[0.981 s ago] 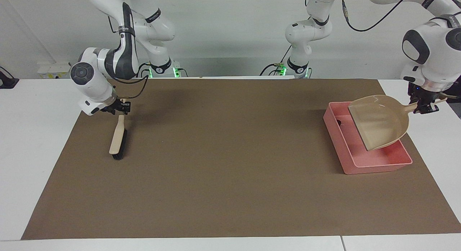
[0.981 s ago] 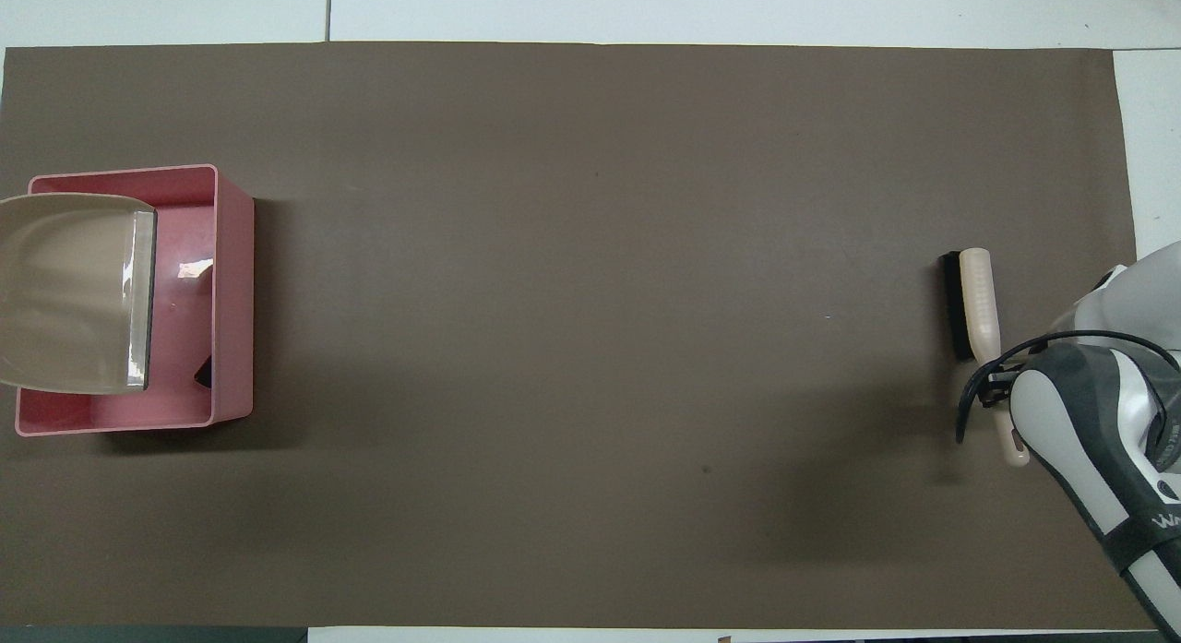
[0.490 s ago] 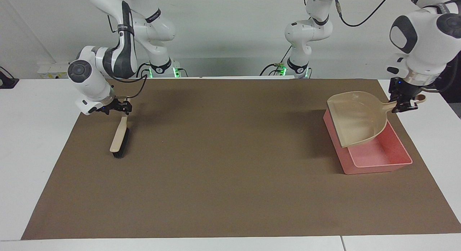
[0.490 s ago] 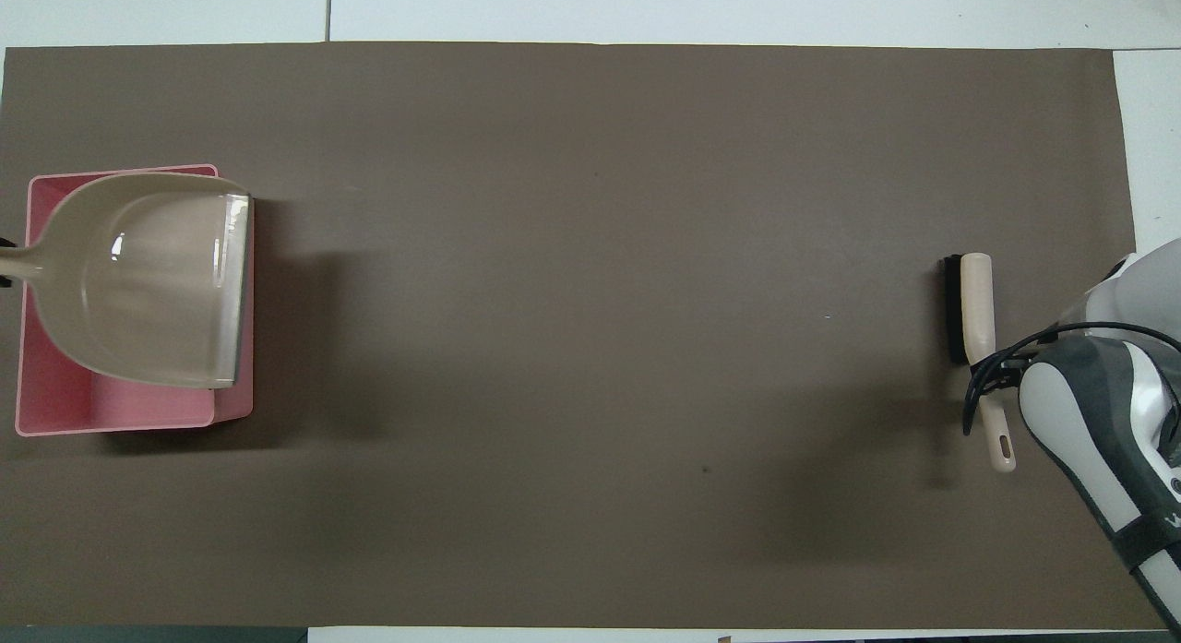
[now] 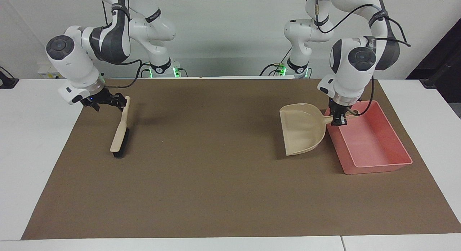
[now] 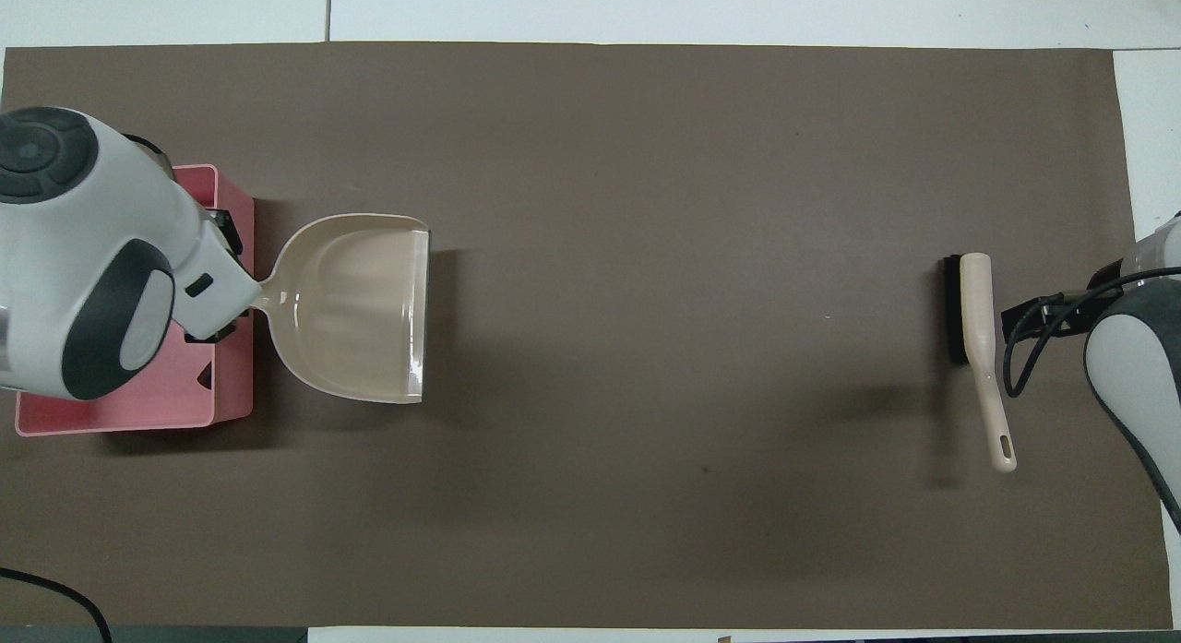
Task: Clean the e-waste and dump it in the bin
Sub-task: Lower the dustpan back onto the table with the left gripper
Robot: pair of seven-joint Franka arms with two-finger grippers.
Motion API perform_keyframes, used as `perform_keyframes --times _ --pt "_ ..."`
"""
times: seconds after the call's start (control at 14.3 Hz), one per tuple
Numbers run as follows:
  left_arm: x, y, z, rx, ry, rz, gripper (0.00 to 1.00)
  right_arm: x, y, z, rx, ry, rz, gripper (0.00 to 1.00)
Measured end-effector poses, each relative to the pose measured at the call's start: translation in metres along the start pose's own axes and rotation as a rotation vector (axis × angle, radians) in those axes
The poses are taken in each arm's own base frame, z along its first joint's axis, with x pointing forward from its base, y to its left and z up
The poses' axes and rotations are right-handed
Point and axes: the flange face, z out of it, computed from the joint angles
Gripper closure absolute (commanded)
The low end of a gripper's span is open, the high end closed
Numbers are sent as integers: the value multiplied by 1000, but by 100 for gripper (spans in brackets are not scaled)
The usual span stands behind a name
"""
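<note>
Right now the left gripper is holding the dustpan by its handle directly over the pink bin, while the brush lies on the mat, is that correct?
Not quite: the facing view shows the left gripper holding the dustpan by its handle, but the pan is over the mat beside the pink bin, not directly over it. The brush does lie on the mat.

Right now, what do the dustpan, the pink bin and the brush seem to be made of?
The dustpan, held by its handle in the left pincer, looks like glossy beige moulded plastic: light glints along its lip. The pink bin seems smooth plastic too, with thin sloping walls. The brush, lying beside the right pincer, has a beige back, probably plastic, and dark bristles whose fibre I cannot tell.
</note>
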Motion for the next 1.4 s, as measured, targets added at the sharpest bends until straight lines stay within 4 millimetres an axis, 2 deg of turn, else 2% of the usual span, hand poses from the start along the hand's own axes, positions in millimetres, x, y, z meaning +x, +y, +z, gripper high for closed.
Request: perform_keyframes --times 0.21,0.56,0.7,0.91,1.12,1.19,1.26,1.33,1.4 --pt "30 3 26 -6 52 -17 100 2 -7 -60 39 55 6 1" --pt "38 -12 53 23 70 -18 100 -11 2 -143 68 56 47 1" --pt "38 -16 62 28 72 -6 100 -13 4 -149 69 47 65 1" --pt "33 -20 65 35 75 17 100 -5 5 -133 73 14 67 1" --pt "26 -21 67 34 75 15 93 5 -1 -117 74 -20 56 1" --pt "26 -20 68 30 75 16 81 8 -1 -113 74 -28 56 1" --pt "26 -19 70 27 74 16 65 10 -1 -110 74 -33 56 1" --pt "27 -19 71 24 74 17 40 10 -1 -110 74 -33 56 1" --pt "28 -18 72 22 73 18 27 9 -1 -114 73 -26 56 1"
